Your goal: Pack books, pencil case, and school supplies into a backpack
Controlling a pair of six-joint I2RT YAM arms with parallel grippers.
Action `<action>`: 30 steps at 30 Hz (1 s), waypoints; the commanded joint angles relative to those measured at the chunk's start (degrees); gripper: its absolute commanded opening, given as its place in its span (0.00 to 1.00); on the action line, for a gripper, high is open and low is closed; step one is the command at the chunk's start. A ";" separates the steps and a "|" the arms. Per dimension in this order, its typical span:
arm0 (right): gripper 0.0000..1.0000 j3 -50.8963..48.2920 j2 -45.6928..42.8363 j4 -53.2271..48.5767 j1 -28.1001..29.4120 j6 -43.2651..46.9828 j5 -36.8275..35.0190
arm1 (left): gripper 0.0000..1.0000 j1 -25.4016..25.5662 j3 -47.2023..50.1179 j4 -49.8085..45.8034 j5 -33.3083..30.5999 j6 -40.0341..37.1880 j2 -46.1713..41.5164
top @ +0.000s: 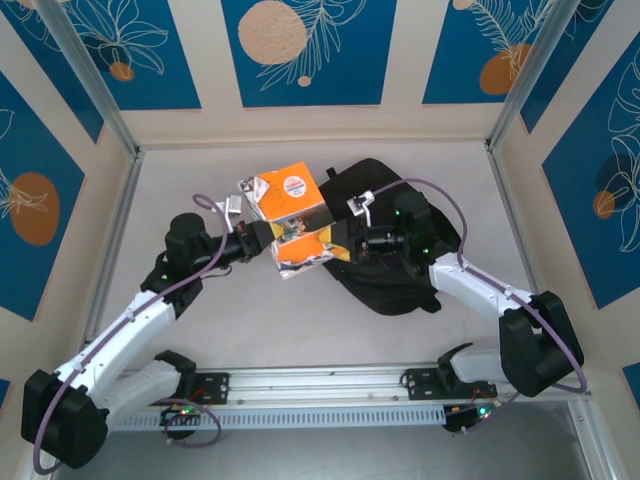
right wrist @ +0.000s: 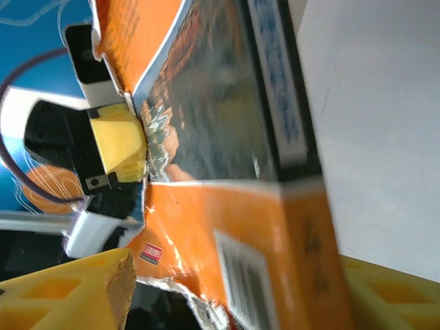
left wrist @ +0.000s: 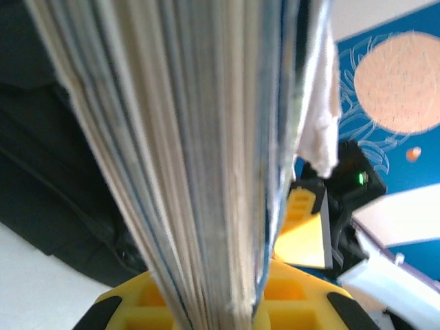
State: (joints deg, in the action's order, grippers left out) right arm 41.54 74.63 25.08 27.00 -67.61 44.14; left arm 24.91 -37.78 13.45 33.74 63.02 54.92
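An orange-covered book (top: 290, 197) in crinkled shiny wrap hangs above the table between my two grippers, just left of the black backpack (top: 400, 270). My left gripper (top: 266, 240) is shut on its left edge. In the left wrist view the page block (left wrist: 199, 137) runs straight down between that gripper's (left wrist: 216, 306) yellow jaws. My right gripper (top: 337, 245) stands at the book's right edge. In the right wrist view its (right wrist: 234, 295) fingers are spread wide, with the orange cover and barcode (right wrist: 227, 234) between them and a small gap on the left side.
The backpack lies flat at the centre-right of the white table, under my right arm, and shows dark behind the pages (left wrist: 48, 179). White table (top: 200, 180) stretches left and behind. Blue patterned walls (top: 60, 110) close in three sides.
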 commanded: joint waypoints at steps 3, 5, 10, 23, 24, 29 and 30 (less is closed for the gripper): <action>0.74 -4.40 -0.90 22.30 2.14 -17.27 -11.50 | 0.00 0.32 -1.17 12.96 -7.36 6.67 1.39; 0.74 -6.41 -1.35 26.99 3.24 -20.22 -17.35 | 0.00 0.48 -1.34 14.51 -8.93 8.24 2.16; 0.70 -6.66 -2.45 30.48 6.80 -19.21 -29.08 | 0.00 2.55 -1.59 17.05 -11.91 9.71 3.70; 0.40 0.39 4.25 34.62 12.89 -15.84 -39.04 | 0.00 7.17 -1.46 13.07 -18.80 6.99 2.02; 0.32 0.40 3.95 33.83 13.08 -15.32 -39.58 | 0.00 7.21 -1.51 12.30 -19.26 6.74 1.88; 0.03 -0.74 -0.65 23.38 13.15 -11.18 -43.44 | 0.00 7.56 -1.46 9.37 -20.61 5.80 1.57; 0.00 -1.24 -1.90 20.72 13.08 -10.71 -44.69 | 0.00 7.67 -1.27 9.16 -20.96 5.73 1.45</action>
State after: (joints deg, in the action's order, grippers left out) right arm 39.31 77.03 50.30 39.11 -81.97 3.38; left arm 31.24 -37.82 23.27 13.15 71.40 57.14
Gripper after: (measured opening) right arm 0.140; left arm 0.112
